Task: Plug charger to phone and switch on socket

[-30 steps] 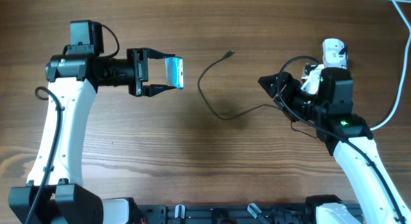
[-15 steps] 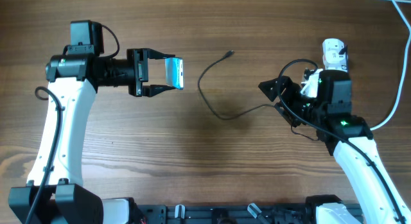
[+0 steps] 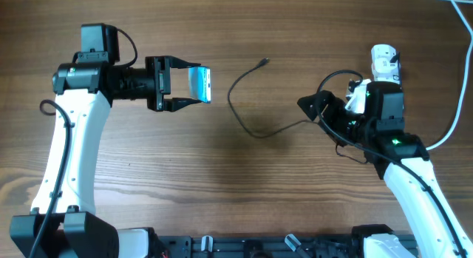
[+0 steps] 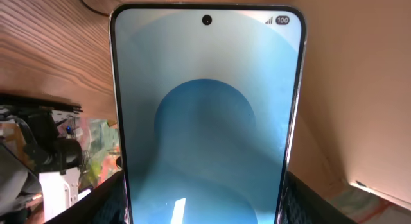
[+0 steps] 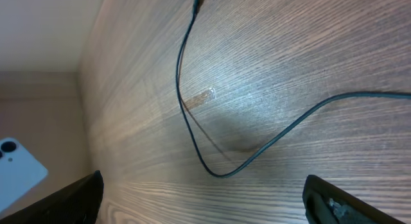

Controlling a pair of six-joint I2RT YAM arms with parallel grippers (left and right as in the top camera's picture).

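My left gripper (image 3: 194, 83) is shut on the phone (image 3: 200, 83) and holds it on edge above the table at upper left. In the left wrist view the phone's light blue screen (image 4: 205, 115) fills the frame between the fingers. The charger cable (image 3: 244, 114) lies curved on the table's middle, its plug tip (image 3: 263, 63) pointing up right. It also shows in the right wrist view (image 5: 192, 128). My right gripper (image 3: 314, 103) is open and empty, right of the cable. The white socket (image 3: 383, 60) sits behind the right arm, partly hidden.
The socket's thick white cord (image 3: 460, 88) runs along the table's right edge. The wooden table (image 3: 185, 169) stretches between the arms. The phone's back shows faintly in the right wrist view (image 5: 16, 166).
My right gripper has shifted slightly back and down, away from the socket. The left arm and the phone have not moved.
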